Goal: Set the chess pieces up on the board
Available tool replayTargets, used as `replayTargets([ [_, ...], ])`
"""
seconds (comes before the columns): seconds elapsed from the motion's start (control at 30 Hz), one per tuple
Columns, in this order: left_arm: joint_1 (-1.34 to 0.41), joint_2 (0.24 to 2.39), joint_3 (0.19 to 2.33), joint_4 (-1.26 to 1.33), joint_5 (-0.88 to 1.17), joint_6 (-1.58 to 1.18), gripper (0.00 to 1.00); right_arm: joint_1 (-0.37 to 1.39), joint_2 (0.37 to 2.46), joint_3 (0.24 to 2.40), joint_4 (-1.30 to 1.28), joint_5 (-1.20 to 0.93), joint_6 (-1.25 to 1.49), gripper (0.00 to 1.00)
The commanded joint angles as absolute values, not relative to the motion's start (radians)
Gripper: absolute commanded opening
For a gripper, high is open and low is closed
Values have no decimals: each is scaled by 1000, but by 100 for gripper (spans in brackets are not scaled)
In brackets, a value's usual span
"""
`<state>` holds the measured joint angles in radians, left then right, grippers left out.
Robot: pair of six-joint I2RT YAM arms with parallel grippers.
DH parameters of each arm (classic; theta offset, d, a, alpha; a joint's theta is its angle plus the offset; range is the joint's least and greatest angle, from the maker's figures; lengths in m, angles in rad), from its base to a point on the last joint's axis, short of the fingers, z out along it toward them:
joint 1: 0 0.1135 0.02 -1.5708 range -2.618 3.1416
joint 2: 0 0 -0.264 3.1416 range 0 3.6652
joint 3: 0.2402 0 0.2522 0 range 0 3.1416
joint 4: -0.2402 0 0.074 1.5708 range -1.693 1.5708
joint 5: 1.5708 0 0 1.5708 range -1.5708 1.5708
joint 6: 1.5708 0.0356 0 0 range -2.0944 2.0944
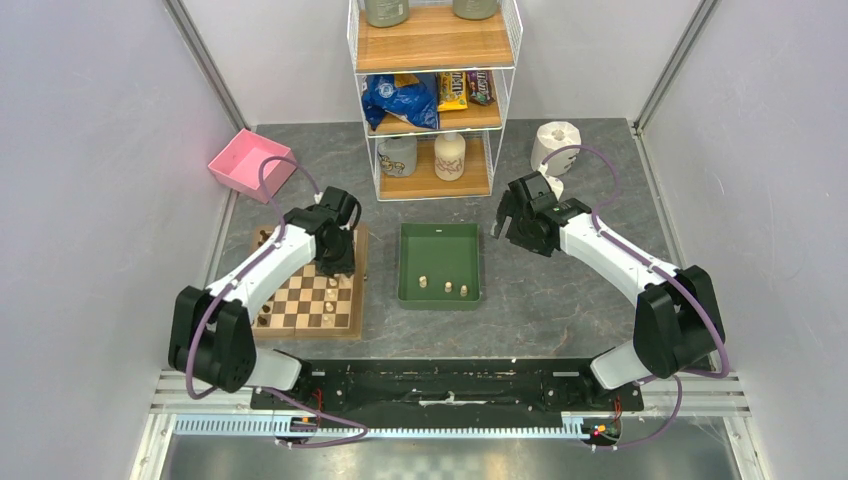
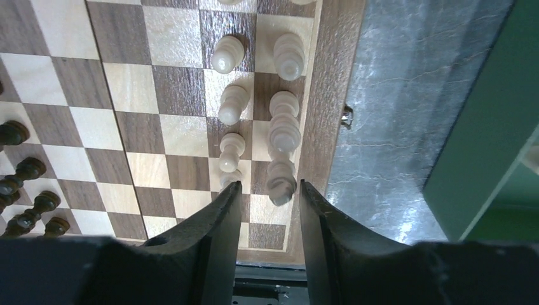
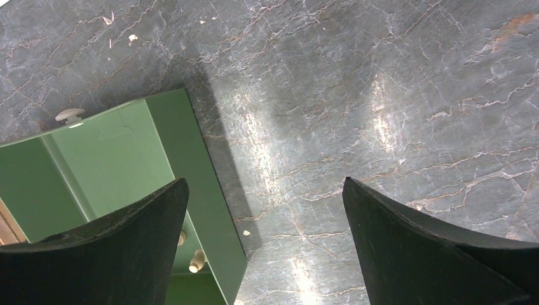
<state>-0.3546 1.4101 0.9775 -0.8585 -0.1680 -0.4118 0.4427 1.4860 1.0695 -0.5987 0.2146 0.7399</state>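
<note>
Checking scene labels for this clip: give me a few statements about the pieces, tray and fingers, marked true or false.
1. The right fingers hold a chess piece. False: they stand open and empty above the table.
2. The green tray holds cream pieces. True.
3. The left fingers are over the chessboard. True.
4. Dark pieces line the chessboard's tray-side edge. False: cream chessmen do; the dark pieces stand on the opposite side.

Legible text: none.
Snack pkts (image 1: 465, 89) on wire shelf (image 1: 432, 45), mid tier: print too small to read; containers (image 1: 449, 157) on tier below: label art blurred, no wording made out.
</note>
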Motion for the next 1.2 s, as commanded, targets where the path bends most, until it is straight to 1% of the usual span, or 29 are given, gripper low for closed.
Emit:
replayTargets([
  [0.0, -349, 1310, 1064, -878, -165, -373, 47, 440, 1482, 1092, -586, 220, 736, 99],
  [0.13, -352, 1260, 1111, -859, -84, -377, 50, 440, 1478, 1090, -586, 223, 736, 99],
  [0.27, -395, 1263, 1125, -753, 39, -396, 51, 440, 1479, 1089, -586, 222, 736, 99],
  [0.5, -638, 1465, 1209, -688, 27, -416, 51, 440, 1470, 1087, -587, 223, 736, 99],
  [0.6, -706, 1554, 1234, -669, 24, -425, 50, 440, 1467, 1084, -587, 226, 733, 99],
  [0.7, -741, 1623, 1251, -671, 18, -427, 49, 439, 1462, 1084, -589, 228, 732, 99],
  [1.17, -862, 1770, 1359, -601, 66, -449, 49, 440, 1450, 1082, -590, 259, 736, 99],
])
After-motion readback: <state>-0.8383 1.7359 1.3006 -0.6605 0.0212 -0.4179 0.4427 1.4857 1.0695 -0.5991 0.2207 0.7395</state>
